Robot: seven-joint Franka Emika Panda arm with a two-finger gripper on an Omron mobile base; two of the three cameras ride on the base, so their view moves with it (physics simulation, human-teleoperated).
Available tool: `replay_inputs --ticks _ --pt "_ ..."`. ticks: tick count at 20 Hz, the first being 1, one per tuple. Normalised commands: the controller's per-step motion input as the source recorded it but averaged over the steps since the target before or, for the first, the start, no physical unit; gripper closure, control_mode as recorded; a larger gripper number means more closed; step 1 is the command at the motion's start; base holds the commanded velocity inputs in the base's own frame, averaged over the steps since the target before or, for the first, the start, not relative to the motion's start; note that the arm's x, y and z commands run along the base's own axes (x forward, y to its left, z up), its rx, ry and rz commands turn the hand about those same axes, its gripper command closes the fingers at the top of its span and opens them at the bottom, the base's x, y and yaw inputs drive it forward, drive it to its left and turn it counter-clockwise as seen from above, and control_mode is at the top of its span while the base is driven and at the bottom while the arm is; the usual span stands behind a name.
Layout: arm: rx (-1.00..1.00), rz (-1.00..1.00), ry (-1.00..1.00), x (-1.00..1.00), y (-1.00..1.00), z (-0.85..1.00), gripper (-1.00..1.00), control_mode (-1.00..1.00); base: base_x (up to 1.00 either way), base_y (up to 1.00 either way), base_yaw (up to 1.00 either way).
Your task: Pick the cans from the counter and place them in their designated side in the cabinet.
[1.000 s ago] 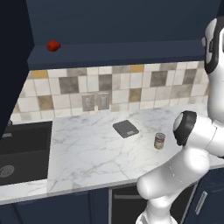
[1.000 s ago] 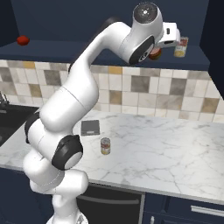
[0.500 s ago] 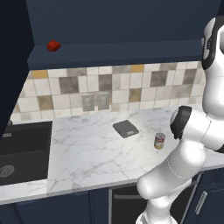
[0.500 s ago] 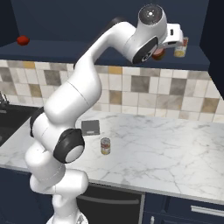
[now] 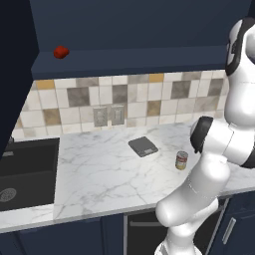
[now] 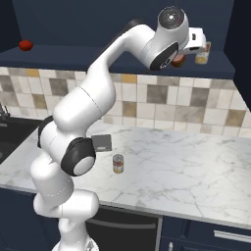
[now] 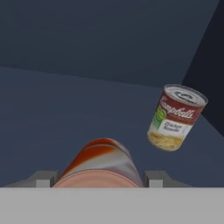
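Observation:
High at the right end of the navy cabinet (image 6: 122, 58) shelf, my gripper (image 6: 183, 57) is shut on the orange-red can (image 6: 178, 62) with pale bands. In the hand view that red can (image 7: 101, 162) lies between my fingertips (image 7: 43, 179), pointing along the shelf floor (image 7: 61, 109). Right of it a red-and-white soup can (image 7: 176, 117) stands on the shelf, also seen in the right base view (image 6: 202, 53). The smaller can with the yellow-green-and-red label (image 6: 118, 163) stands upright on the marble counter (image 6: 196, 166), near its front edge (image 5: 182, 160).
A dark flat scale (image 5: 143, 146) lies on the counter behind the small can. A small red lump (image 5: 61, 52) sits at the shelf's left end. The dark sink basin (image 5: 25, 164) is at the far left. The cabinet's side wall (image 7: 210, 78) rises just past the soup can.
My hand has carried the red can a little to the right along the shelf, nearer the soup can. The can on the counter has stayed put.

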Motion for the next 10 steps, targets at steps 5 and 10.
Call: replay_inputs --ticks 5,10 --pt "0.00 0.00 0.00 0.19 -0.03 -0.06 1.00 -1.00 0.00 0.00 0.00" --pt "0.00 0.00 0.00 0.20 -0.04 -0.07 1.00 -1.00 0.00 0.00 0.00"
